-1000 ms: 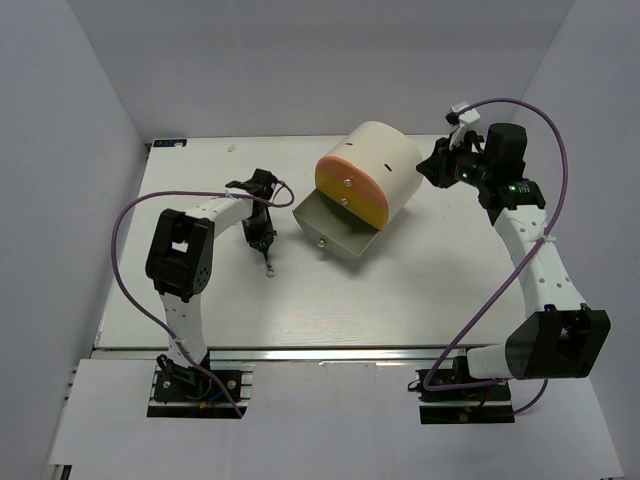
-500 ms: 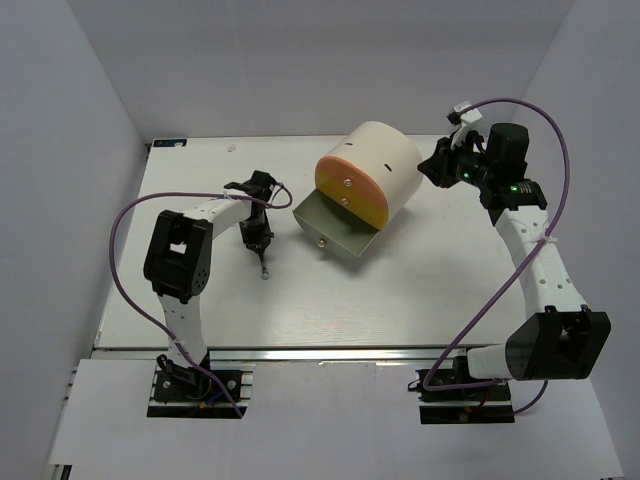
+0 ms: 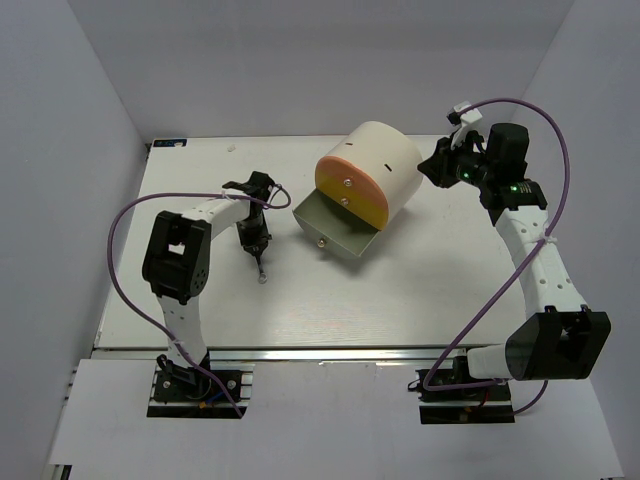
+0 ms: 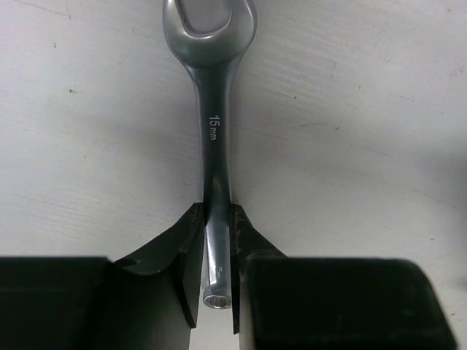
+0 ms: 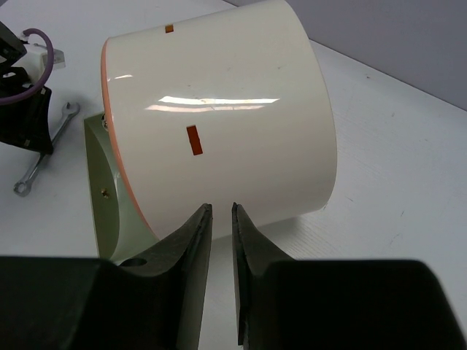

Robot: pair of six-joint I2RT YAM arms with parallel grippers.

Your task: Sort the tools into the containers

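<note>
Silver wrench is being gripped near one end by left gripper, jaws clamped on its shaft, over table, left of pulled-out grey drawer of cream cabinet. Right gripper is being held at cabinet's back, jaws slightly apart, nothing between them.

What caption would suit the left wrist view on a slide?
Slim silver metal wrench, its shaft clamped between the left arm's black jaws, over a white tabletop.

Overhead plus wrist close-ups; common cabinet
</note>
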